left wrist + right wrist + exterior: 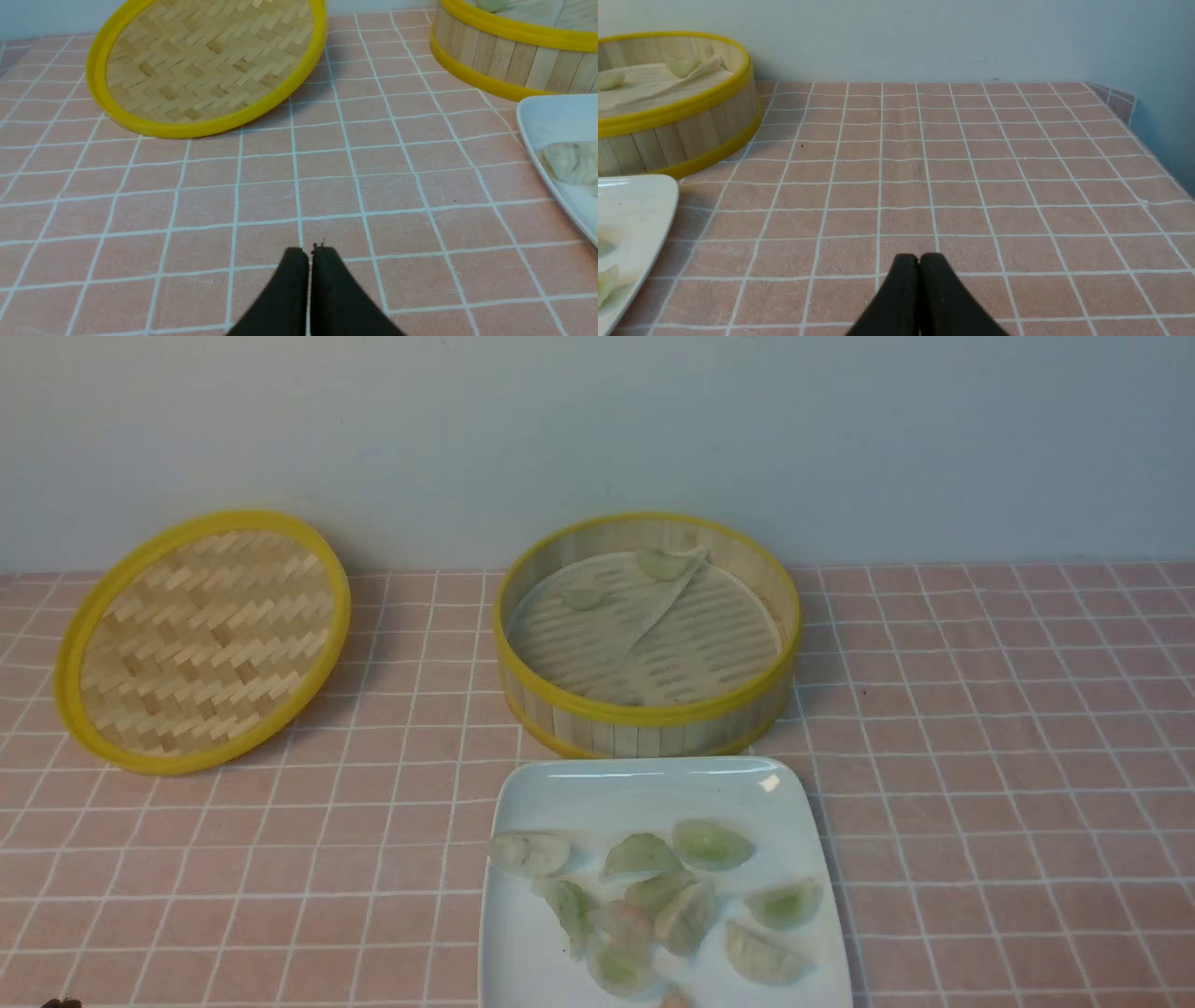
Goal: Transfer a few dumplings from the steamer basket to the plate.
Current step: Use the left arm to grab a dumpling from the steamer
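Note:
The steamer basket point(644, 714) stands at the middle back of the table, its pale liner folded, with two dumplings inside: one point(665, 563) at the far wall and one point(583, 598) to its left. The white square plate point(635, 793) lies in front of the basket and holds several dumplings point(709, 843). In the left wrist view my left gripper point(310, 250) is shut and empty over bare cloth, left of the plate point(544, 119). In the right wrist view my right gripper point(919, 256) is shut and empty, right of the plate point(640, 200) and basket point(677, 135). Neither gripper shows in the front view.
The flat woven lid point(201, 639) with a yellow rim leans at the back left, its far side raised. A pink checked cloth point(980, 756) covers the table. A grey wall runs behind, and the table's right edge point(1129, 100) shows in the right wrist view.

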